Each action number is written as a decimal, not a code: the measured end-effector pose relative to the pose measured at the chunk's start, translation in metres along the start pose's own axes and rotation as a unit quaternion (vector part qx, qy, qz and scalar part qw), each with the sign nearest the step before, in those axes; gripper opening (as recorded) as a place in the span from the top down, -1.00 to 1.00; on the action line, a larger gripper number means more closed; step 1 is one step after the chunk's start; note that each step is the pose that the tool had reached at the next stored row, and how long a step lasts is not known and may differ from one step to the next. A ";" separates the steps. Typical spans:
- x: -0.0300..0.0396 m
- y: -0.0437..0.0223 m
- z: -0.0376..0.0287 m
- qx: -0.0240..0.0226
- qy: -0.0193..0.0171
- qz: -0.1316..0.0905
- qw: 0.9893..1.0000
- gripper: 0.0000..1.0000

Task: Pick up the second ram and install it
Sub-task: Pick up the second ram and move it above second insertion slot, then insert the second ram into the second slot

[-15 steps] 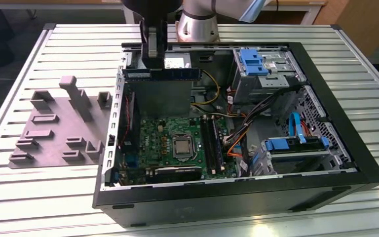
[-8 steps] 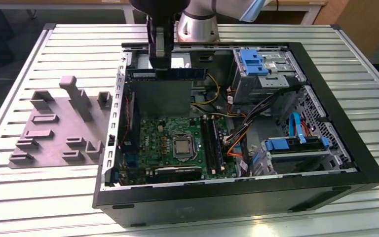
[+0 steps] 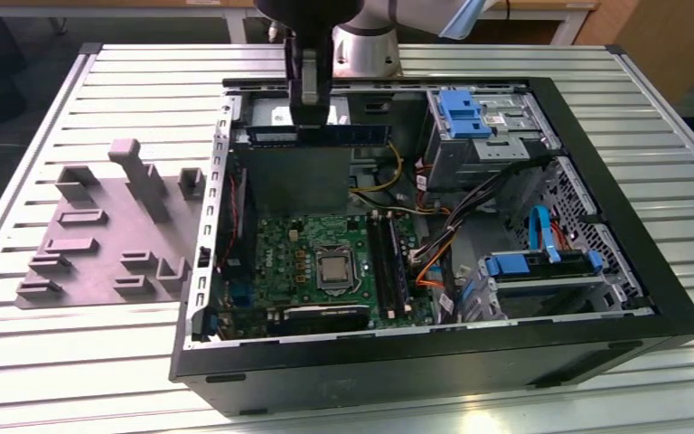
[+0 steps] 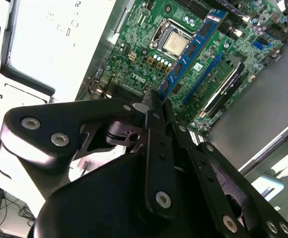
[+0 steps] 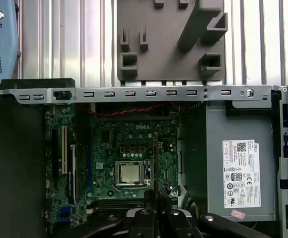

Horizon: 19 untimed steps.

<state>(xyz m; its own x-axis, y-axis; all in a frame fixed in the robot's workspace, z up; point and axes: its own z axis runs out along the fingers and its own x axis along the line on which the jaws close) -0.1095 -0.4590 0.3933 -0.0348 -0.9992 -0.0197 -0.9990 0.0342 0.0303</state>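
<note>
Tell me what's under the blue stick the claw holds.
In the second wrist view: the green motherboard and its silver processor, below the second ram in the gripper. The board right behind the stick is covered.

1. The case (image 3: 444, 362) sits on the table (image 3: 444, 63). The fixture plate (image 3: 94, 244) lies beside it, on the exterior view's left.
2. The motherboard (image 3: 286, 244) lies on the case floor. The drive cages (image 3: 498, 149) stand on the exterior view's right.
3. The memory slots (image 3: 389, 262) run just beside the processor socket (image 3: 332, 271), on the exterior view's right of it.
4. My gripper (image 3: 308, 122) hangs over the case's far end, pinching the second ram (image 3: 353, 133) clear above the board.
</note>
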 end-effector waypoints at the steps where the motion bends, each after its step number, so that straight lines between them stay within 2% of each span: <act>1: 0.0000 -0.0014 0.0000 0.000 0.000 0.000 1.000 0.72; 13: -0.0006 -0.0171 -0.0005 0.000 0.000 0.000 1.000 0.72; 19: -0.0007 -0.0190 -0.0006 0.000 0.000 0.000 1.000 0.72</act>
<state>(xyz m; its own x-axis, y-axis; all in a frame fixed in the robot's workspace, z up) -0.0905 -0.4590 0.3933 -0.0349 -0.9992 -0.0197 -0.9990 0.0343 0.0304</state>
